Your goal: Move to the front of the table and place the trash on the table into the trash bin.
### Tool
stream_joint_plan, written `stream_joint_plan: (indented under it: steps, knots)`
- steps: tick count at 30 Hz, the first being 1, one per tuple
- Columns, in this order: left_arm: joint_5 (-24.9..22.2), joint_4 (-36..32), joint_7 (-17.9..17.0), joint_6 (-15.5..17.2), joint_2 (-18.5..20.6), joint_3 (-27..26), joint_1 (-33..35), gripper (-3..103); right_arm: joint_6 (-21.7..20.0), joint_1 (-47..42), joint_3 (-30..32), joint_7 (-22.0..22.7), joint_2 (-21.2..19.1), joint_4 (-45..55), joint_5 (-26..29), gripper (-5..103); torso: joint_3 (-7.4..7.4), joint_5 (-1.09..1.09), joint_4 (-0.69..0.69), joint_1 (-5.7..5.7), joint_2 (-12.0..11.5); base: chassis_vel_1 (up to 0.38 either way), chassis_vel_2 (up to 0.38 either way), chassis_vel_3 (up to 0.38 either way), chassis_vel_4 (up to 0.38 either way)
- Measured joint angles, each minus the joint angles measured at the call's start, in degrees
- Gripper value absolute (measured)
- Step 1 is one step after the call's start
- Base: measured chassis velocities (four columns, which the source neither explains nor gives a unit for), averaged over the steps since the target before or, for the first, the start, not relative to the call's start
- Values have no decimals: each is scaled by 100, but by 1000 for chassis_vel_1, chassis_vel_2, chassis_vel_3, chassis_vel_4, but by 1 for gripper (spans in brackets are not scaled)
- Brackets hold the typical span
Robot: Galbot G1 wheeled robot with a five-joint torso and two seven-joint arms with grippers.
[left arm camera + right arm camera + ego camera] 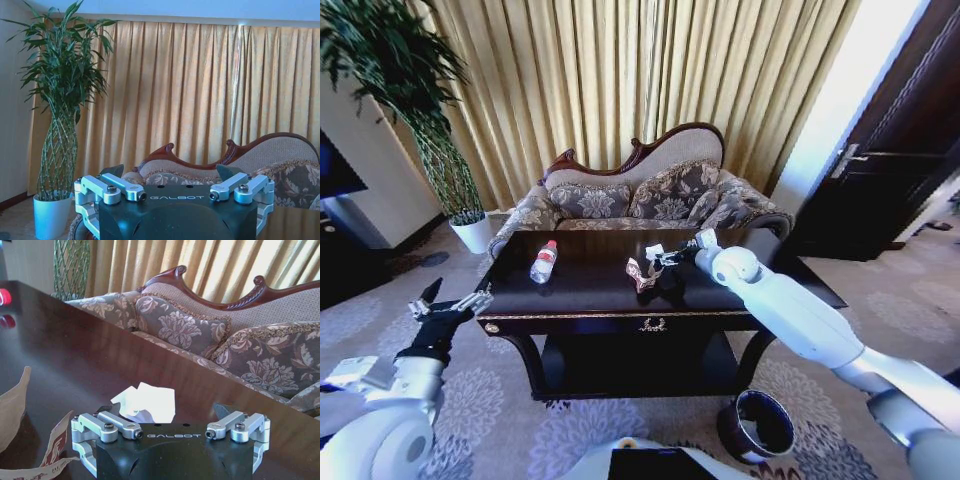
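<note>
A: Noting positions first. We stand at the front of the table point(580, 300). On its top lie the bottle point(544, 262) toward our left, the paper wrapper point(642, 274) near the middle, and a white scrap point(145, 401) just beyond the wrapper. The trash bin point(757, 424) sits on the carpet by the table's right leg.

B: Grippers?

A: The right gripper point(172, 416) reaches over the table top with its jaws spread, released, the white scrap lying between the fingers and the wrapper point(30, 440) just beside it. Whether a finger touches the scrap, we cannot tell. The left gripper point(450, 303) hangs off the table's left end, spread too, holding nothing.

B: Handling estimate?

A: We judge scrap and wrapper very light, soft, crushable; they should deform under the pads rather than resist. A pinch across the raised crumpled fold looks best, since flat edges hug the glossy top. The bottle looks light, smooth and free to roll; we would take it across the body, near the label.
</note>
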Motion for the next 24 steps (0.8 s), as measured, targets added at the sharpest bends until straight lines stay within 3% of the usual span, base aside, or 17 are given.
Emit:
stream_joint_plan:
  steps: [6, 24]
  knots:
    - [-34, 46, 0, -20, 23, -46, -16, 100, -12, 292, -442, -145, 32, -140, -258, 100, 0, 0, 0, 0, 0, 0, 0, 0, 0]
    - [-150, 130, 27, -49, 36, -83, -33, 100, 78, 422, -681, -461, -9, -360, -1011, 100, 0, 0, 0, 0, 0, 0, 0, 0, 0]
